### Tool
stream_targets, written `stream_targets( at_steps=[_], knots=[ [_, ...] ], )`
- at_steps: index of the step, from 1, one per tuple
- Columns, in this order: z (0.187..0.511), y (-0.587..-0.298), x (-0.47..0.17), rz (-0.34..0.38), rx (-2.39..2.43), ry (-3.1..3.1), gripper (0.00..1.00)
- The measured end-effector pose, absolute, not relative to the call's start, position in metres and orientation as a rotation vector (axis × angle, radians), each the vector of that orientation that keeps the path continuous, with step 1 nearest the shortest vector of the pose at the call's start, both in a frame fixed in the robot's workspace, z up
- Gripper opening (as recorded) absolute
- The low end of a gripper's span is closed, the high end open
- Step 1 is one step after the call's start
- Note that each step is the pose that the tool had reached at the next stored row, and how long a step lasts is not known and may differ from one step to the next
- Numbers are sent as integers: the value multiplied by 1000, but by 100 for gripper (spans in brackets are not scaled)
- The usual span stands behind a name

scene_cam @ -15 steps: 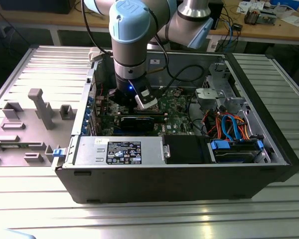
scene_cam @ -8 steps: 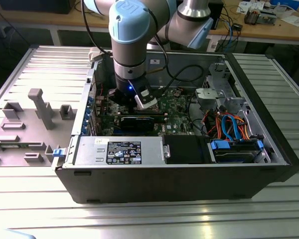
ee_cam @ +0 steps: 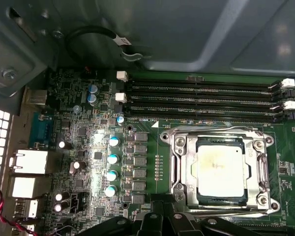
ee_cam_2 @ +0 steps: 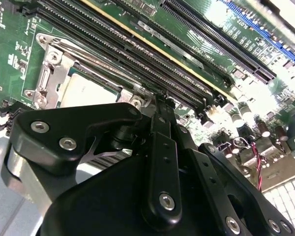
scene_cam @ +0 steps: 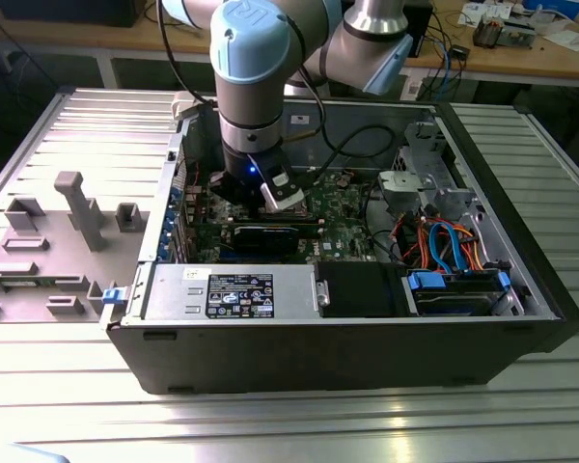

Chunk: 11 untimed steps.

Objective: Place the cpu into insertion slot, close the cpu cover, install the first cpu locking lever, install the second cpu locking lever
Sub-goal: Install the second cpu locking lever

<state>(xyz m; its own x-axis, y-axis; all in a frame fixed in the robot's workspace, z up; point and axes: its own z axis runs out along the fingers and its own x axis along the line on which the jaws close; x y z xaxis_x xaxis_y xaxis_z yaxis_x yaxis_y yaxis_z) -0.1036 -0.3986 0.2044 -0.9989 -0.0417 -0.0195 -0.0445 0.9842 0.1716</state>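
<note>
The cpu [ee_cam: 220,168], a flat silver-grey square, lies in the insertion slot [ee_cam: 263,143] on the green board. The cpu cover [ee_cam: 184,167], a silver frame, lies flat around it with the chip showing through its window. A thin metal lever [ee_cam: 211,129] runs along the socket edge beside the memory slots. In the second wrist view the cpu [ee_cam_2: 86,91] and the cpu cover [ee_cam_2: 51,73] sit just beyond my gripper [ee_cam_2: 160,101]. In the exterior view my gripper [scene_cam: 262,190] hangs low inside the open computer case, over the board. Its black body [ee_cam: 160,219] borders the socket.
Long black memory slots [ee_cam: 201,98] lie beside the socket, with capacitors [ee_cam: 113,157] on its other side. A black graphics card [scene_cam: 270,234], a power supply [scene_cam: 236,289] and a drive bay with blue and orange cables [scene_cam: 454,251] stand in the case. Grey fixtures [scene_cam: 77,207] stand at the exterior view's left.
</note>
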Motion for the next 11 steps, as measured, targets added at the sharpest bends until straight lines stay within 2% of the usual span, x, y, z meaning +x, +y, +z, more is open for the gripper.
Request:
stream_targets(
  at_steps=[5, 11],
  knots=[
    [222, -399, -104, 270, -68, 3113, 11],
    [222, -399, -104, 270, -68, 3113, 11]
  ],
)
